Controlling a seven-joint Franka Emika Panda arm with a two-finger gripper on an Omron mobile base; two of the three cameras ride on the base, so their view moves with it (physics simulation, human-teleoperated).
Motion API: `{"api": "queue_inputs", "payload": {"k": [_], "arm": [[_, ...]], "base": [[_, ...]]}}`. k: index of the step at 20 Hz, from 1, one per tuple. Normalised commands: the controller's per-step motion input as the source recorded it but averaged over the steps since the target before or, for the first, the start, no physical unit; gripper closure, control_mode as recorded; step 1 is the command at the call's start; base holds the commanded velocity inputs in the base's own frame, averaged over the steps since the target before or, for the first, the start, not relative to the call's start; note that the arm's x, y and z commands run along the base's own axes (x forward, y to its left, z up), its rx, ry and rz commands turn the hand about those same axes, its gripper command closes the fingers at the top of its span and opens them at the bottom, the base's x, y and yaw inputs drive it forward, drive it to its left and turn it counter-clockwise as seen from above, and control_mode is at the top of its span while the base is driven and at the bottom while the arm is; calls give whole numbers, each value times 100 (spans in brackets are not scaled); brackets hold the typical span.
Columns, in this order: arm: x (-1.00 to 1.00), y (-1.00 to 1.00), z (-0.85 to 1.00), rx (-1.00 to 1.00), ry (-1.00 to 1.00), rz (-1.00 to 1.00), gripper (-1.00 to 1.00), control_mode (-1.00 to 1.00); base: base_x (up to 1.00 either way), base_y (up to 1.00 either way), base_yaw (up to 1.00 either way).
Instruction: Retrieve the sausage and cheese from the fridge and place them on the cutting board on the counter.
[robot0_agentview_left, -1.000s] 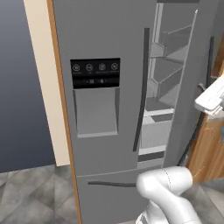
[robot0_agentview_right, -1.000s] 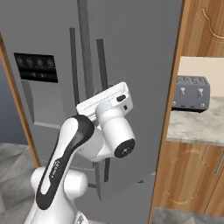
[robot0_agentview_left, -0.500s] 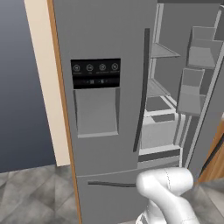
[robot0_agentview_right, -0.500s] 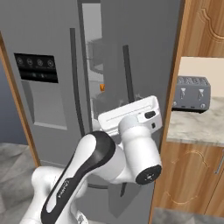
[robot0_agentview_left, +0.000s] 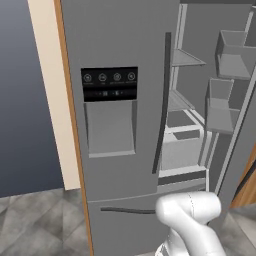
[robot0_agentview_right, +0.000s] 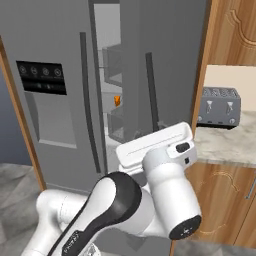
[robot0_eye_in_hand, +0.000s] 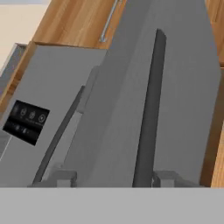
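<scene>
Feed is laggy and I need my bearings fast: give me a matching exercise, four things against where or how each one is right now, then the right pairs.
Things:
1. right fridge door
2. cheese
3. toaster
4. dispenser panel

Place or state:
A. on the closed left door
B. swung partly open
C. on the counter to the right of the fridge
D. on a shelf inside the fridge

Pairs: 1-B, 2-D, 3-C, 4-A

— How's the light?
— Even and soft, no glare; faint shading inside the fridge (robot0_agentview_left: 200, 125)
— Sharp?
— Rendered, slightly blurry, coarser in the hand view
</scene>
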Motion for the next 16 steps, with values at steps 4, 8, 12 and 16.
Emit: {"api": "queue_inputs", "payload": {"k": [4,8,12,16], "arm": [[-79,75,34,-19,-33,-10,-100,-100],[6,100,-4,-24,-3,-40,-100,-100],[2,64,-33,-16,45,-56,-100,-100],[21,58,-37,-21,55,-54,-100,-100]], "base": [[0,0,0],[0,0,0],[0,0,0],[0,0,0]]}}
